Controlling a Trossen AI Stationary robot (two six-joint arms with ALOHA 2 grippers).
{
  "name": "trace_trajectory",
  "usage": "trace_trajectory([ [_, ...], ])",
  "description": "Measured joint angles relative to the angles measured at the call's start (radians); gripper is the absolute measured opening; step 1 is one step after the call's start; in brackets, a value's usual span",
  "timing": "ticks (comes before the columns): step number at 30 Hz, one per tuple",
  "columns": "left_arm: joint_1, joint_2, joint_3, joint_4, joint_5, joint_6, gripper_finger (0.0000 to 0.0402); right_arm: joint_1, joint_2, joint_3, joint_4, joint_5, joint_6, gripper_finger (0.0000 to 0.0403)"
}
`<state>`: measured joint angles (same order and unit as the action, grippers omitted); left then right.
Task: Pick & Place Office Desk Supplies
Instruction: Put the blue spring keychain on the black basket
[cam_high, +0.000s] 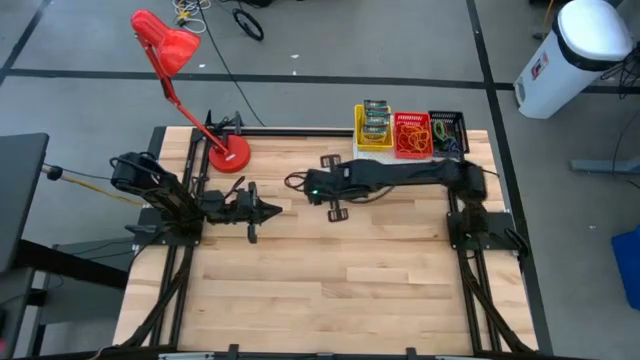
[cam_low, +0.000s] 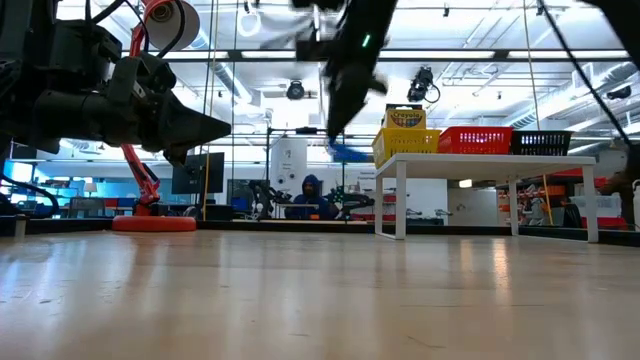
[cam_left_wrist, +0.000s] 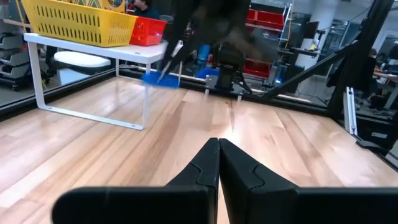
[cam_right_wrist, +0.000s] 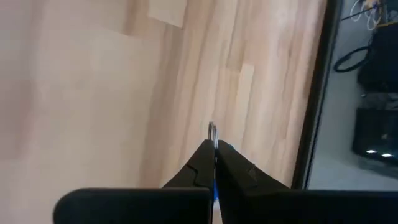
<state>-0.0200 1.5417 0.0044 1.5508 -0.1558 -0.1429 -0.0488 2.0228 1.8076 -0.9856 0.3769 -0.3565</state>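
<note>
My right gripper (cam_high: 325, 186) hangs above the middle of the table, slanting down, shut on a blue binder clip (cam_right_wrist: 212, 130). In the low view it (cam_low: 335, 125) is well clear of the wood. On a white raised shelf (cam_low: 480, 160) at the far right stand a yellow basket (cam_high: 373, 130) with crayon boxes (cam_low: 404, 118), a red basket (cam_high: 411, 136) with rubber bands, and a black basket (cam_high: 448, 130). My left gripper (cam_high: 275, 208) waits shut and level at the table's left, holding nothing. My right gripper pinches the binder clip's metal handle between its two fingers. A small bit of the handle (cam_right_wrist: 212, 129) sticks out past the fingertips, and a blue strip (cam_right_wrist: 214, 186) shows farther back between them. The fingers slant down from the table's right. The binder clip is lifted clear of the table.
A red desk lamp (cam_high: 170, 50) stands with its round base (cam_high: 228, 157) at the far left of the table. Bare wood lies across the middle and near side (cam_high: 330, 280). A person (cam_low: 312, 195) sits in the room beyond the table.
</note>
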Motion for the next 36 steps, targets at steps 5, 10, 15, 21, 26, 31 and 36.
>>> trace_trajectory([
  [5, 0.000, 0.000, 0.005, -0.002, 0.000, 0.000, 0.0011, 0.018, -0.149, 0.000, -0.127, -0.010, 0.123, 0.0002],
  [10, 0.000, 0.000, 0.021, -0.006, 0.000, 0.002, 0.0011, -0.017, -0.299, 0.001, -0.329, 0.034, 0.266, 0.0001],
  [15, 0.000, 0.000, 0.021, -0.007, 0.000, 0.003, 0.0011, -0.117, -0.441, -0.014, -0.495, 0.082, 0.374, 0.0001],
  [21, 0.000, 0.000, 0.021, -0.007, 0.000, 0.004, 0.0011, -0.329, -0.637, -0.229, -0.493, 0.130, 0.394, 0.0001],
  [26, 0.000, 0.000, 0.021, -0.013, 0.000, 0.009, 0.0011, -0.545, -0.765, -0.438, -0.396, 0.184, 0.336, 0.0000],
  [31, 0.001, 0.000, 0.022, -0.005, 0.000, 0.039, 0.0011, -0.691, -0.789, -0.563, -0.237, 0.232, 0.244, 0.0004],
  [36, 0.001, 0.000, 0.026, -0.002, -0.046, 0.012, 0.0011, -0.757, -0.779, -0.641, -0.149, 0.246, 0.229, 0.0018],
])
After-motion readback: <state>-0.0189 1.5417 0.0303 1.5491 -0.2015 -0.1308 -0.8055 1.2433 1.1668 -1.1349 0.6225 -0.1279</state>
